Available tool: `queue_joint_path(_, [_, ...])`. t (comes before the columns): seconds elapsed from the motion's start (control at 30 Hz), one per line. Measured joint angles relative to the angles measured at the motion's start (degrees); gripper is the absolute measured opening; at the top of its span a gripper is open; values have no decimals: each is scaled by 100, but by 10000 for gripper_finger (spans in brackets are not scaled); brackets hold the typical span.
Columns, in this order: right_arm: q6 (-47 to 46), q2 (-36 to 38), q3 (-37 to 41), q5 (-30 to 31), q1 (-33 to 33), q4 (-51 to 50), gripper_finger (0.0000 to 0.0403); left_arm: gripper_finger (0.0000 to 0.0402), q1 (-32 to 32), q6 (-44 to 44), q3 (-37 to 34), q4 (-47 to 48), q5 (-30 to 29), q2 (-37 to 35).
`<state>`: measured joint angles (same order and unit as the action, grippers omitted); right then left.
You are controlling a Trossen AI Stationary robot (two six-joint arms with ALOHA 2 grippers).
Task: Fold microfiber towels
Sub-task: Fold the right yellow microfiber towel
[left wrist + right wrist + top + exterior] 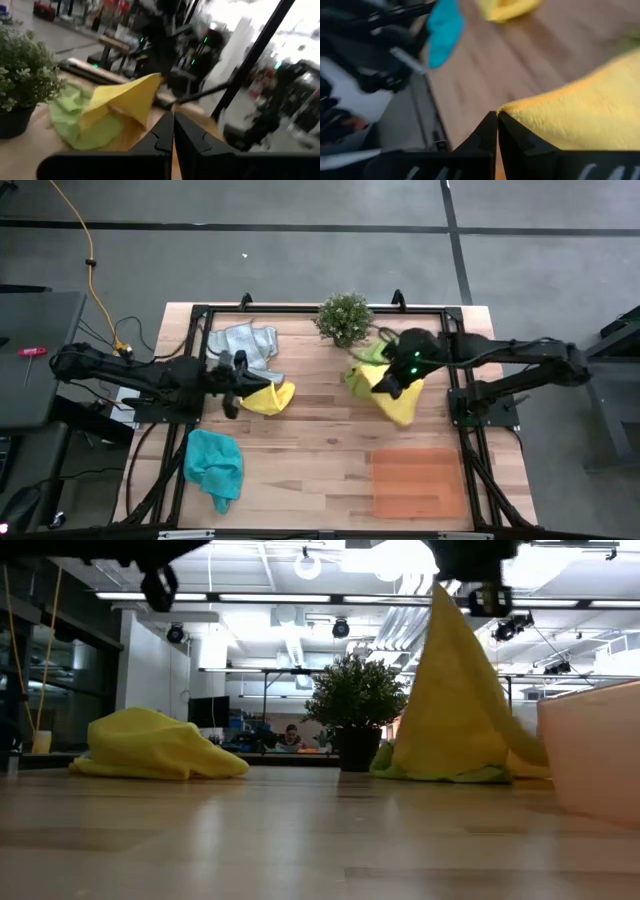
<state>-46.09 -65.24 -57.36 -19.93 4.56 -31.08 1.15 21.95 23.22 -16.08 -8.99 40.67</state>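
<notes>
1. At the table's left, the left gripper hangs above the wood just beside a crumpled yellow towel. Its fingers are clenched on nothing, as the left wrist view shows them pressed together with no cloth between.
2. Two more cloths wait on that side: the light grey towel lies bunched near the far edge, and the teal towel sits rumpled near the front edge.
3. At centre-right, the right gripper is grasping the second yellow towel by one corner. In the low view the cloth hangs as a tall cone whose hem rests on the table.
4. To do this step well, I judge the lifted corner should be carried slowly across so the cloth drapes flat, not bunched. The free arm could pin the opposite edge.
5. The lime green towel lies partly under that yellow cloth, so a careless drag would likely pull it along.
6. The potted plant stands close behind; a wide swing could tip it.
7. The orange tray lies flat at the front right, well apart from the lift.
8. The table is pale wooden planking inside a black frame. Beyond it the low view shows a bright workshop with ceiling lights, and a person sits far behind the plant.
</notes>
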Motion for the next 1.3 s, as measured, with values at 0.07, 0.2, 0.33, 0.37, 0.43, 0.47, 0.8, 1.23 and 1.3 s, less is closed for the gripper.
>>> queue_joint_path(0.07, [123, -202, 0, -168, -207, 475, 0, 13, 0, -102, 236, 25, 2, 425])
queue_joint_path(0.2, [381, -448, 0, -382, -548, 761, 0, 37, 0, -161, 592, 42, 1, 1332])
queue_joint_path(0.33, [501, -463, 0, -390, -806, 729, 0, 72, 0, -161, 843, 38, 2, 2243])
queue_joint_path(0.37, [499, -463, 0, -390, -853, 728, 0, 82, 0, -162, 897, 45, 2, 2466])
queue_joint_path(0.43, [458, -463, 0, -390, -928, 732, 0, 103, 0, -220, 1056, 32, 6, 2953])
queue_joint_path(0.47, [446, -463, 0, -388, -960, 737, 0, 114, 0, -301, 1141, -13, 17, 3195])
queue_joint_path(0.8, [305, -463, 0, -362, -1036, 844, 0, 208, -207, -2091, 2790, -80, 62, 5655])
queue_joint_path(1.23, [356, -463, 0, -262, -1034, 858, 0, 226, -353, -3956, 3721, -18, -380, 7214])
queue_joint_path(1.3, [362, -463, 0, -259, -1034, 864, 0, 226, -379, -4142, 3722, -194, -545, 7370])
